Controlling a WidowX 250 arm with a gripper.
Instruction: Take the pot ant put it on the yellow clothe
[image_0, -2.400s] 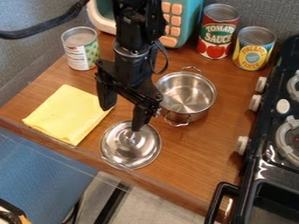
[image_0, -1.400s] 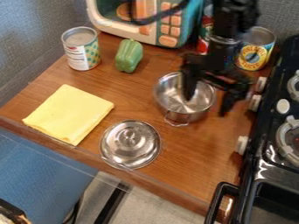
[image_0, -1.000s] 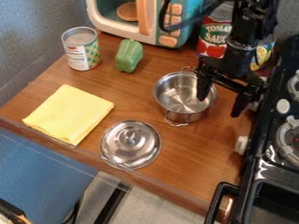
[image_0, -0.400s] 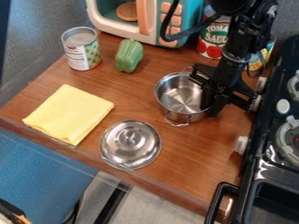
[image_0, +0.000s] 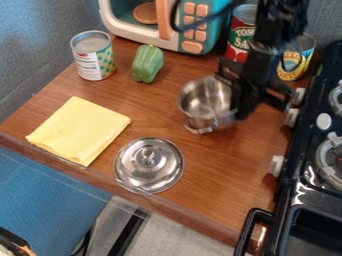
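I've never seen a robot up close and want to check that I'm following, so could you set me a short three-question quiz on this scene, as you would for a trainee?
1. True or false: the pot is resting on the yellow cloth.
2. Which of these is closest to the green pepper? (a) the dotted can (b) the stove (c) the lid
3. Fill in, as the camera sees it: the gripper is at the pot's ____ side.

Key: 1 false; 2 a; 3 right.

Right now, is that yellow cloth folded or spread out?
Folded: the yellow cloth lies as a compact square, with a thick, layered look along its lower edge.
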